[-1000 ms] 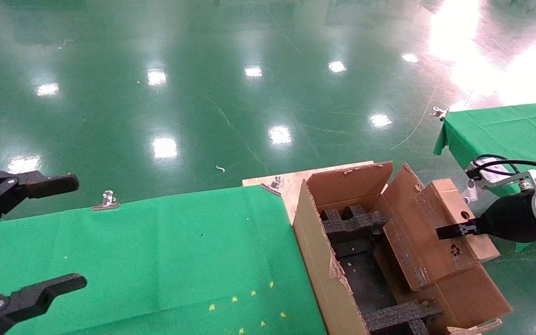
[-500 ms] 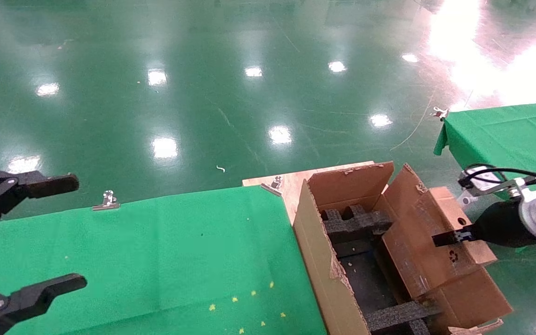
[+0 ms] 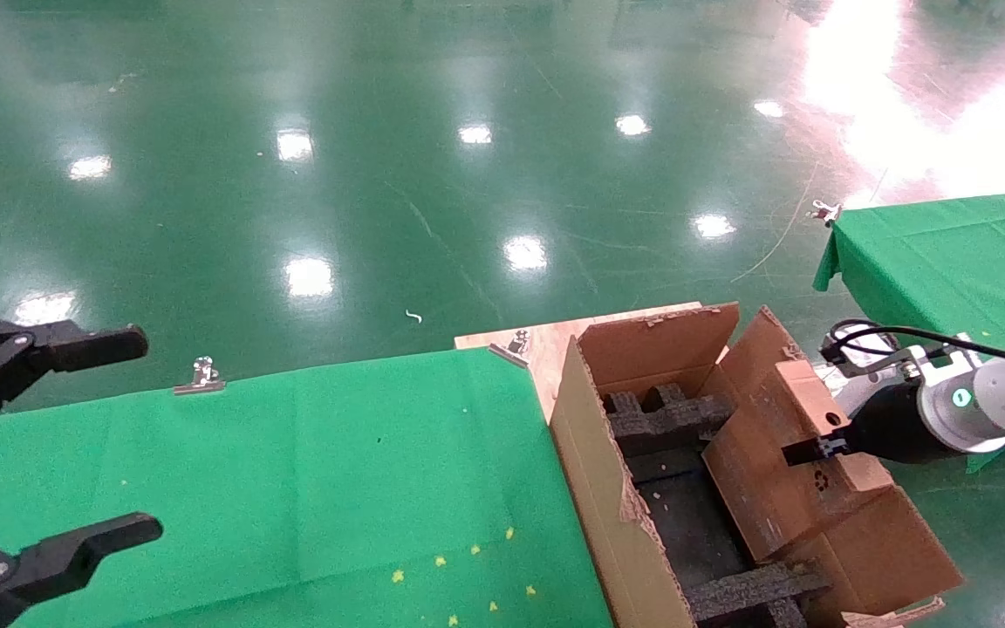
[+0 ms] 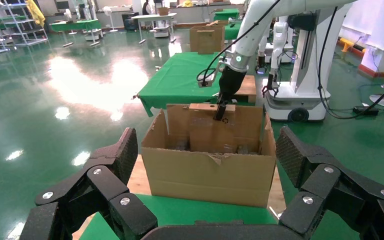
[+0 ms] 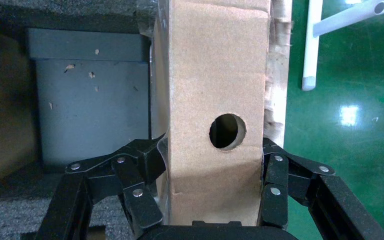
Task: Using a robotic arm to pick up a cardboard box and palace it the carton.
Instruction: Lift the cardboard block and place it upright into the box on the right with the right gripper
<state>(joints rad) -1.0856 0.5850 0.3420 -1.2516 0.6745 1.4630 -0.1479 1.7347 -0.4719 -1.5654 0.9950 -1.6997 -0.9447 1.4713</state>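
Note:
My right gripper (image 3: 803, 452) is shut on the small brown cardboard box (image 3: 777, 475), gripping its end with the round hole. The box is tilted, its lower end down inside the large carton (image 3: 590, 471) against the right wall, over the black foam inserts (image 3: 664, 419). In the right wrist view the fingers (image 5: 145, 165) clamp both sides of the box (image 5: 212, 75), just below the hole. The left wrist view shows the carton (image 4: 212, 170) ahead with the box (image 4: 210, 132) and the white right arm (image 4: 237, 60) above it. My left gripper (image 3: 66, 436) is open and empty at the far left.
The carton stands on a wooden board (image 3: 546, 344) at the right end of the green-clothed table (image 3: 293, 471). Its torn flaps (image 3: 655, 340) stand up at the far side. A second green table (image 3: 947, 244) lies at the right. Metal clips (image 3: 199, 377) hold the cloth.
My right gripper has moved left and down with the cardboard box, lowering it deeper into the carton. The left arm has not moved.

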